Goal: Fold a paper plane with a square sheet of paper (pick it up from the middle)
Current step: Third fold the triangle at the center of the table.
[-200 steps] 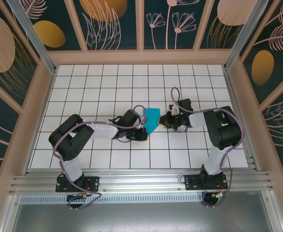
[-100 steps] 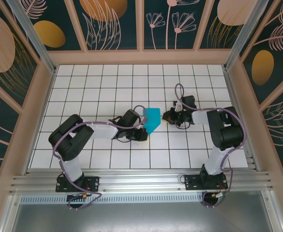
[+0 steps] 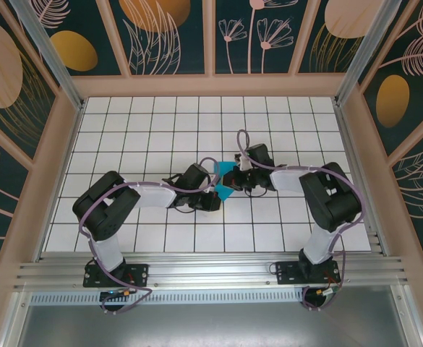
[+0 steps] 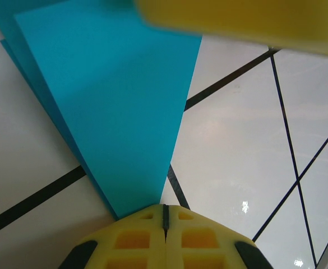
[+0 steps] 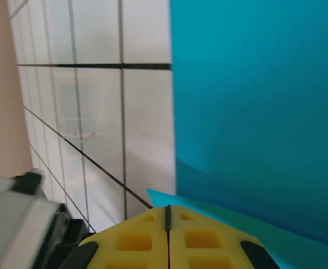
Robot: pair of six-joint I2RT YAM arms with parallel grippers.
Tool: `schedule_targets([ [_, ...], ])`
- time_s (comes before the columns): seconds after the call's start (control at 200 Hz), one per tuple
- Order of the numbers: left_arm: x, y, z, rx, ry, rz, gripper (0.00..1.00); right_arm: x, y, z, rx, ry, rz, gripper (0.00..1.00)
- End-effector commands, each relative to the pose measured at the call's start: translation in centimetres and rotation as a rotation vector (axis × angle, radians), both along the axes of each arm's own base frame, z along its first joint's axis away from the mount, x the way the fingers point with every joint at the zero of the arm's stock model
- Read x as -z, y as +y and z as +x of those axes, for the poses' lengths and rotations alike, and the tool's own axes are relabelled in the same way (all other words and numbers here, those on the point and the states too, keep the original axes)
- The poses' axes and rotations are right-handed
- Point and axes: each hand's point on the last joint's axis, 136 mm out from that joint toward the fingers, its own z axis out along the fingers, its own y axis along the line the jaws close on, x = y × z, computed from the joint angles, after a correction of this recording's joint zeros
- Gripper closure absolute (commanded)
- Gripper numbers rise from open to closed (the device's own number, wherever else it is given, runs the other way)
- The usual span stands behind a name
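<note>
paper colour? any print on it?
The paper is plain teal-blue, no print; the left wrist view shows it best.

Teal paper [image 3: 223, 190] sits mid-frame in the top view, a small folded wedge over the white grid worktop. In the left wrist view it's matte and plain, a second layer edging out along its left side, tapering to a point at bottom centre, pinched in the closed left pincer [image 4: 164, 210]. In the right wrist view a broad teal face takes the right side.

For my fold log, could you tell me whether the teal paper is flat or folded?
Folded: the teal paper shows a second layer's edge beneath, narrowing toward a point.
</note>
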Motion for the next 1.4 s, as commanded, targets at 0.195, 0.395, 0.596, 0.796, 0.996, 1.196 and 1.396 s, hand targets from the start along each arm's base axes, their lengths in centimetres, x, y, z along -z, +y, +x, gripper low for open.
schedule_targets([
  [0.195,2.4,2.8,-1.6,-0.017,0.061,0.139,1.00,4.7,-1.6,-0.1,0.058,0.076,-0.143,0.95],
  [0.395,2.8,4.1,-3.3,-0.017,0.091,0.138,1.00,5.2,-2.0,-0.2,0.061,0.084,-0.159,0.95],
  [0.596,2.8,4.6,-4.0,-0.021,0.105,0.129,1.00,4.8,-1.7,0.1,0.052,0.075,-0.149,0.95],
  [0.796,-1.3,3.1,-2.3,-0.043,0.008,0.025,1.00,2.5,-0.7,0.9,0.030,0.031,-0.101,0.93],
  [0.996,-6.4,2.1,1.1,-0.109,-0.151,-0.025,1.00,-1.9,-0.4,2.5,0.039,-0.074,-0.079,0.90],
  [1.196,-9.6,2.4,4.9,-0.234,-0.281,-0.006,1.00,-4.5,-2.5,3.5,0.110,-0.176,-0.150,0.82],
  [1.396,-10.5,0.8,6.9,-0.252,-0.298,-0.027,0.95,-6.3,-5.9,3.7,0.227,-0.242,-0.179,0.68],
])
